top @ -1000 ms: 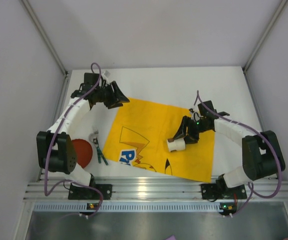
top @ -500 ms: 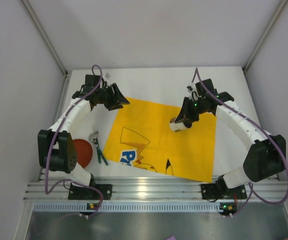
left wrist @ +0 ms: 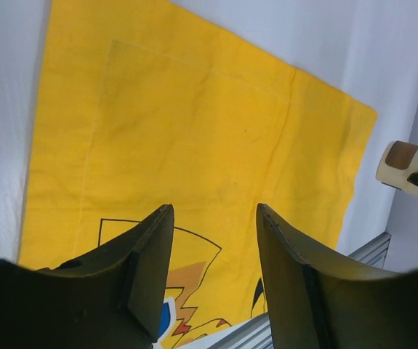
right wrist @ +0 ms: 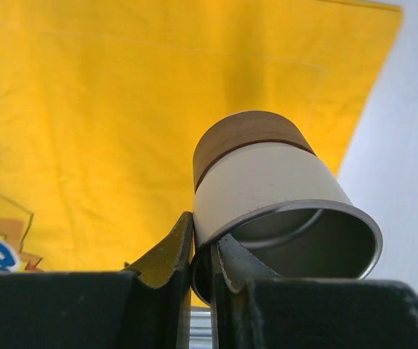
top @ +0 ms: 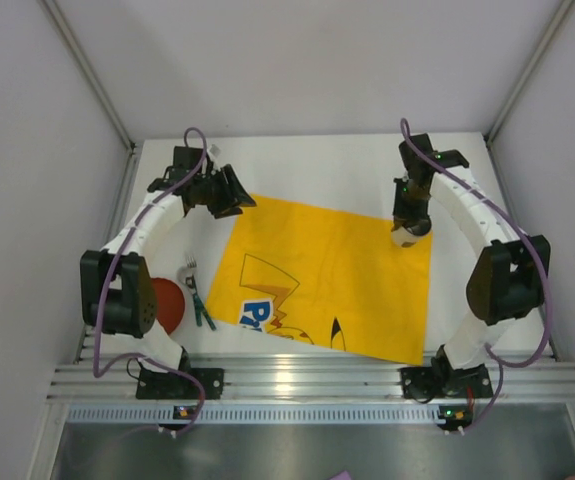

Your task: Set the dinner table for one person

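Top external view has the dinner table (top: 317,160) filling the enclosure between grey walls, its ribbed rail at the near edge by the arm bases. On its middle lies a yellow cloth (top: 317,270), spread flat and slightly skewed, likely serving as the placemat.

The right gripper (right wrist: 201,236) is clamped on a cup (right wrist: 267,182), cream with a brown band. One finger is inside the rim and one outside, so the cup is carried by its lip. It hangs over the cloth's far right corner, which I judge to be the usual spot for a drink. Whether it touches down I cannot tell.

The left gripper (left wrist: 214,218) hovers over the far left corner, jaws apart and empty.

Left of the cloth lie a fork (top: 191,272), a green-handled utensil (top: 204,315) and a red dish (top: 167,303), apparently not yet placed.

Blue lettering on the cloth's cartoon print is too partial to read; the cup shows no label.
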